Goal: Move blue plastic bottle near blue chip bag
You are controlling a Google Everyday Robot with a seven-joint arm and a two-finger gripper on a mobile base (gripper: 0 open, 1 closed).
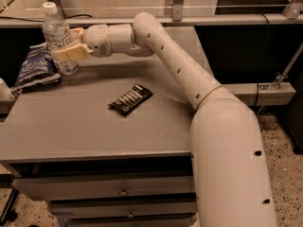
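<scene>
The blue plastic bottle [57, 36], clear with a white cap, stands upright at the table's far left. The blue chip bag [37, 66] lies crinkled just left of it, touching or nearly touching the bottle's base. My gripper [65, 45] reaches in from the right at the end of the long white arm, and its tan fingers [71, 52] sit around the bottle's middle. The bottle's base seems to rest on the table.
A small black bar wrapper with white stripes [130, 99] lies mid-table. The grey table [85, 126] has drawers below its front edge. A glass barrier and rail [222, 19] run behind it. A white object [4, 90] sits at the far left edge.
</scene>
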